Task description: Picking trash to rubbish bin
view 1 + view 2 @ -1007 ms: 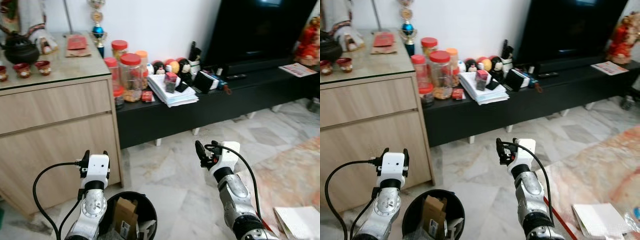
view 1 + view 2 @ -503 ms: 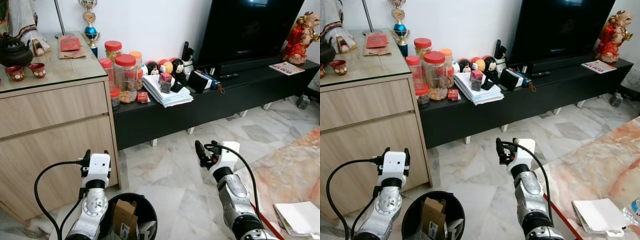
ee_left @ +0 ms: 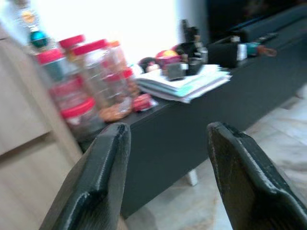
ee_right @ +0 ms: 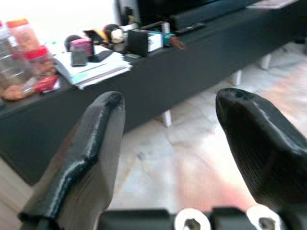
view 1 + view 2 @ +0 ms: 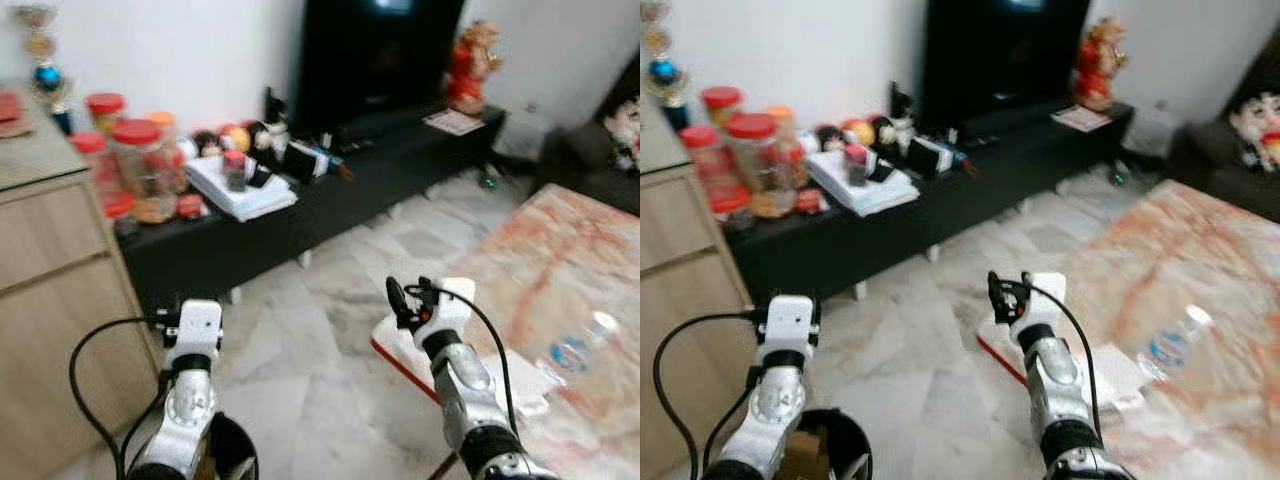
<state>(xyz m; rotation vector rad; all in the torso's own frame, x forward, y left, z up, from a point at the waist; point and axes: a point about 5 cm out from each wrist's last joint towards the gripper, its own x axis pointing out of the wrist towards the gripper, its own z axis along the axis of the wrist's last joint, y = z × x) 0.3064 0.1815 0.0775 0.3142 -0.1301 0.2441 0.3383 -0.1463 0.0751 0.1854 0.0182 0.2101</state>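
- View swung toward 3 o'clock since prev frame — marble table (image 5: 1200, 270) w/ plastic bottle (image 5: 1168, 343) now at 3.
- Rubbish bin (image 5: 830, 450) at 7, near left gripper (image 3: 165, 179); could get kicked mid-turn.
- Right gripper (image 4: 165, 158) & left: both fingers apart, empty — blur risks misjudged reach.

both eye views look forward and down from head height at the floor (image 5: 300, 320) and tv bench (image 5: 330, 190); each wrist view faces that bench (image 3: 192, 129) low and close.
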